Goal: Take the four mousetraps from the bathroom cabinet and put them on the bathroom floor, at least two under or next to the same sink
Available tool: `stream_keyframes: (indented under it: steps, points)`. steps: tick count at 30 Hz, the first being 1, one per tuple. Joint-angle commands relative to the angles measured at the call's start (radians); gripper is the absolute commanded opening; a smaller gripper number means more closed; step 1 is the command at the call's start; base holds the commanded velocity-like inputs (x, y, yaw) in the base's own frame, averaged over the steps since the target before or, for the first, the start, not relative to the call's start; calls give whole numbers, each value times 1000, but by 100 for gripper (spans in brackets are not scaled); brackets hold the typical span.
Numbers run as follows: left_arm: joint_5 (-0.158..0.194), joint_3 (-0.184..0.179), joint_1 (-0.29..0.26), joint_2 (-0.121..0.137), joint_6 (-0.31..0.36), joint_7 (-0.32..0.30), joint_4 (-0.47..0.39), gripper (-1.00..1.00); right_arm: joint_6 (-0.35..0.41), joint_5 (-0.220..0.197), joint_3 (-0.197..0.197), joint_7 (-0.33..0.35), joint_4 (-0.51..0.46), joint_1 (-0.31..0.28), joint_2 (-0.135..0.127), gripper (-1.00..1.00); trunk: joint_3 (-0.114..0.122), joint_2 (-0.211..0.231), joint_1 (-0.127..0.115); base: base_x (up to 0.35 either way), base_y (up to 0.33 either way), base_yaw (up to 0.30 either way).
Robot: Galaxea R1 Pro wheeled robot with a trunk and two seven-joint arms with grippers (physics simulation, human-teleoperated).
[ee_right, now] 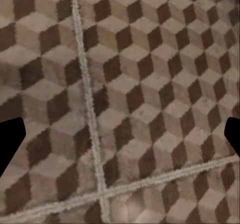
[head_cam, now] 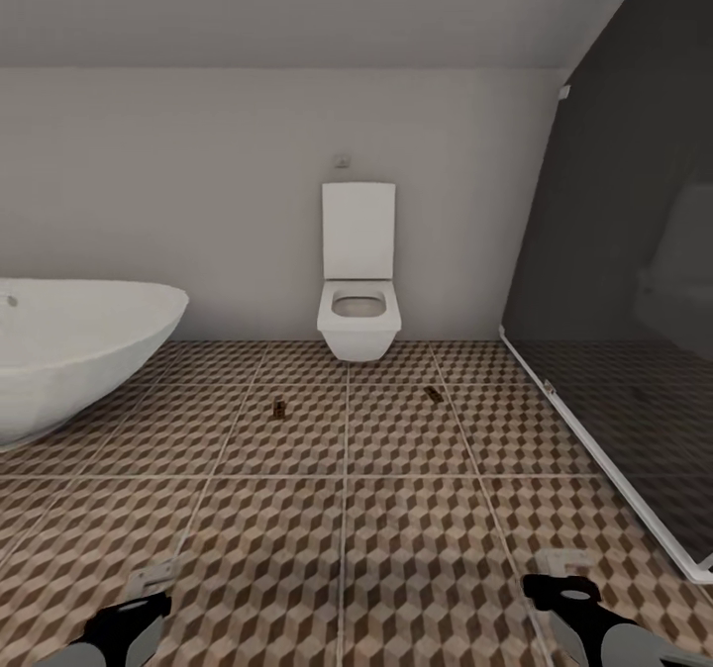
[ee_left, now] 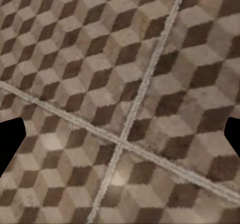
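Note:
Two mousetraps lie on the bathroom floor (head_cam: 347, 538), small dark brown boards: one mousetrap (head_cam: 280, 410) left of the toilet's front, the other mousetrap (head_cam: 433, 393) to its right. My left gripper (head_cam: 147, 588) and right gripper (head_cam: 564, 576) hang low at the near edge of the head view, far from both traps. In the left wrist view the left gripper (ee_left: 120, 139) is open over bare tiles, and in the right wrist view the right gripper (ee_right: 120, 139) is open too. The cabinet and the sink are out of view.
A white square toilet (head_cam: 358, 301) stands against the back wall. An oval white bathtub (head_cam: 69, 350) fills the left side. A dark glass shower screen (head_cam: 624, 331) with a white base rail runs along the right. Open tiles lie between them.

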Motion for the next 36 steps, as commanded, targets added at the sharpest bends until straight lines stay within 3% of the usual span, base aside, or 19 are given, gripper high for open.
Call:
stream_keyframes:
  steps: [1,6,16,22,32,36]
  points:
    - [10,-9,0,2,-11,3,10,100,-4,10,-8,0,4,-1,-4,100,3,0,-1,0,0,0]
    - [12,-8,1,4,-53,3,57,100,-4,9,-8,13,14,7,-16,100,22,1,-3,0,0,0]
    - [18,-8,6,4,-67,-23,74,100,-4,11,-8,18,29,9,-21,100,61,3,-7,0,0,0]
    - [43,-8,9,6,-68,-65,75,100,-4,12,-8,20,31,6,-20,100,84,5,-10,0,0,0]
    - [78,-8,14,6,-68,-82,76,100,-2,12,-8,20,31,5,-18,100,123,7,-15,0,0,0]
    - [81,-8,13,5,-68,-83,76,100,-1,12,-7,21,31,5,-16,100,136,35,-30,0,0,0]
